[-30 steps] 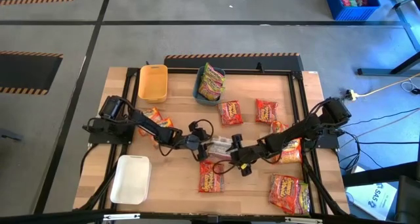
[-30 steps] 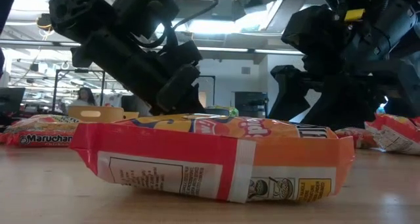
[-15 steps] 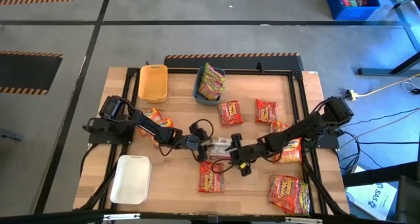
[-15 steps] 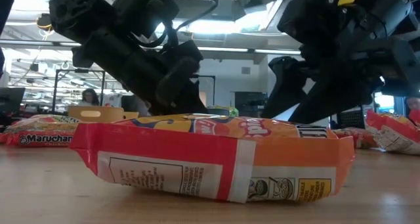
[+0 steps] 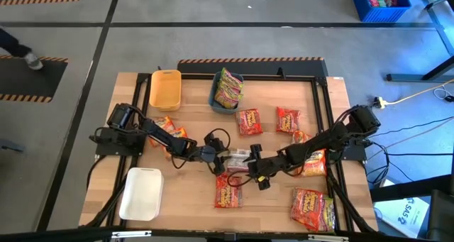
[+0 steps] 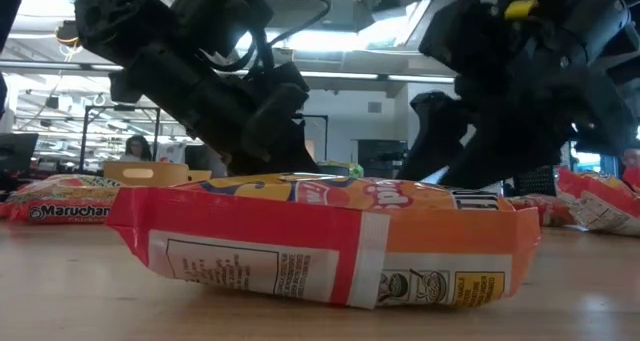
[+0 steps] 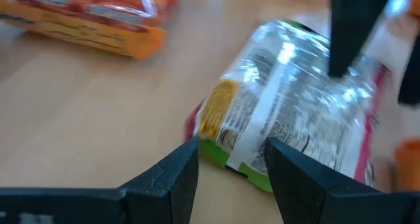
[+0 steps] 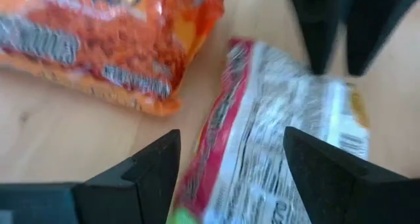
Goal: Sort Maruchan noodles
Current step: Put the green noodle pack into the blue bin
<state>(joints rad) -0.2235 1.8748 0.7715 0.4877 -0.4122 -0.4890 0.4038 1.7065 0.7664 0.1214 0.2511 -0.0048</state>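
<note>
The Maruchan noodles are lying scattered over the tabletop [image 5: 135, 86] in the high view, and one silvery packet [image 5: 237, 157], face down, is sitting near the middle between the two arms. The left claw [image 5: 217, 159] is reaching it from one end and the right claw [image 5: 252, 159] from the other. A few packets are already resting in the blue-grey tray [image 5: 215, 99] at the far edge, beside the yellow tray [image 5: 164, 90]; the white tray [image 5: 141, 194] is waiting at the near left corner.

In the low view an orange packet [image 6: 320, 241] is filling the foreground, with both arms coming down behind it.

In the left wrist view the left claw [image 7: 231, 168] is standing partly open with one end of the silvery packet [image 7: 289, 109] just ahead of its fingers, nothing gripped.

In the right wrist view the right claw [image 8: 230, 165] is spreading wide over the packet's [image 8: 282, 132] red-edged end, holding nothing.

The packet looks light, crinkly and slippery, with brittle noodles inside; pinching the sealed end seam is probably safest.
</note>
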